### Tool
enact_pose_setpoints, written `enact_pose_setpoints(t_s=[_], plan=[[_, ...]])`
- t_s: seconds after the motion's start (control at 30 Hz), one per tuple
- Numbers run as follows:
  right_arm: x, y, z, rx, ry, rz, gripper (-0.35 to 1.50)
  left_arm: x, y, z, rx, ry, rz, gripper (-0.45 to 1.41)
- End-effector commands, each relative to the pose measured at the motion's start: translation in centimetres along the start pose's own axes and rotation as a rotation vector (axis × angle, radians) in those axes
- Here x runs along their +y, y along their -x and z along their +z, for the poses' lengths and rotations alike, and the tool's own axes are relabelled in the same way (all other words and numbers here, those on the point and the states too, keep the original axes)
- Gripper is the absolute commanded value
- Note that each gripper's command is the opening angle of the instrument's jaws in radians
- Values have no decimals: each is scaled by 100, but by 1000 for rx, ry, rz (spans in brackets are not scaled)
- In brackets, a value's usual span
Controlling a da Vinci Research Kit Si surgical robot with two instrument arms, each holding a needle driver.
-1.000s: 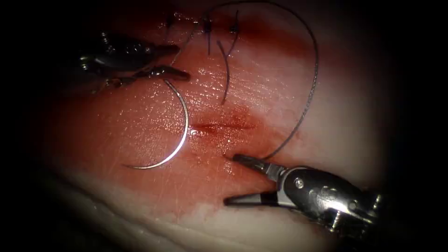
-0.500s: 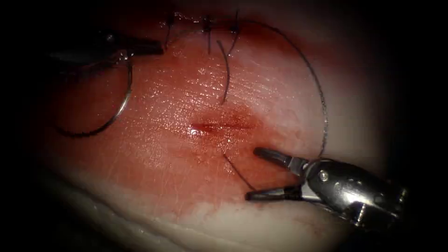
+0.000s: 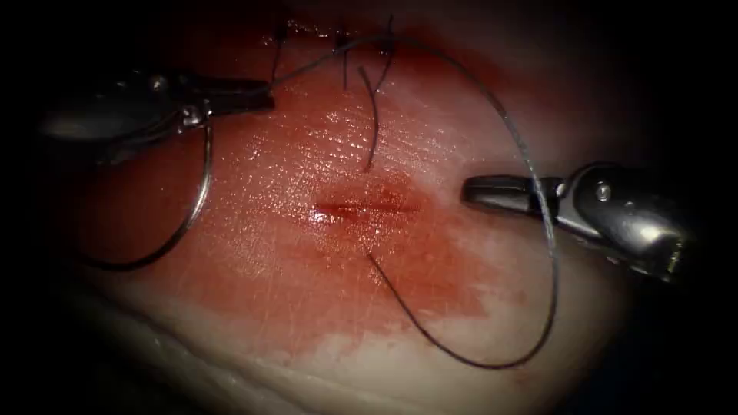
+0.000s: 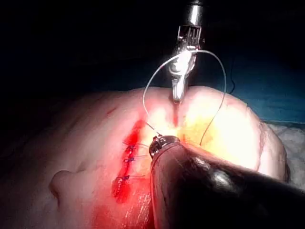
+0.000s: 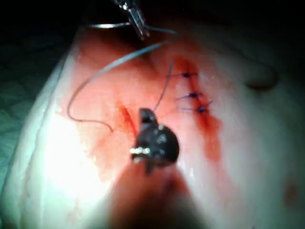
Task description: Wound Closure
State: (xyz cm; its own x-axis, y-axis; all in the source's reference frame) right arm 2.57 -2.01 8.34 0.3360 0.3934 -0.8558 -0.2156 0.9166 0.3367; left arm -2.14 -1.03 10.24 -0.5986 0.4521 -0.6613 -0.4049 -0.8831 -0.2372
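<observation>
The needle (image 3: 188,207) hangs free of the tissue (image 3: 269,192) at about nine o'clock from the cut (image 3: 365,207), and the left tool (image 3: 231,96) grips it near its thread end with jaws closed. The thread (image 3: 538,253) comes out just below the cut and loops wide to four o'clock, so I judge the step is setting up the knot, slack remaining. The right tool (image 3: 480,192), at three o'clock, appears closed and holds nothing.

Two tools, left (image 3: 231,96) and right (image 3: 500,192), one needle (image 3: 192,207), one thread (image 3: 538,230), three stitches (image 3: 338,38).
</observation>
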Motion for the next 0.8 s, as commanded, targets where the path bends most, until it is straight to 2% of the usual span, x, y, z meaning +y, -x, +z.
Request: enact_pose_setpoints(t_s=[0.03, 0.13, 0.17, 0.4, 0.53, 0.8], plan=[[-6, -3, 18, 16, -7, 1, -35, 2, 3, 15, 8, 3, 8, -45], [-15, -8, 30, 37, -15, 3, -35, 10, 14, 36, 6, 26, 22, -45], [-21, -15, 40, 69, -15, 8, -35, 19, 25, 57, -5, 41, 25, -45], [-31, -32, 54, 151, 13, 24, -35, 37, 50, 91, -29, 71, 19, -45], [-32, -36, 65, 177, 57, 29, -35, 55, 51, 92, -38, 86, 29, -45], [-26, -39, 64, 183, 123, 31, -35, 83, 37, 88, -75, 119, 24, -45]])
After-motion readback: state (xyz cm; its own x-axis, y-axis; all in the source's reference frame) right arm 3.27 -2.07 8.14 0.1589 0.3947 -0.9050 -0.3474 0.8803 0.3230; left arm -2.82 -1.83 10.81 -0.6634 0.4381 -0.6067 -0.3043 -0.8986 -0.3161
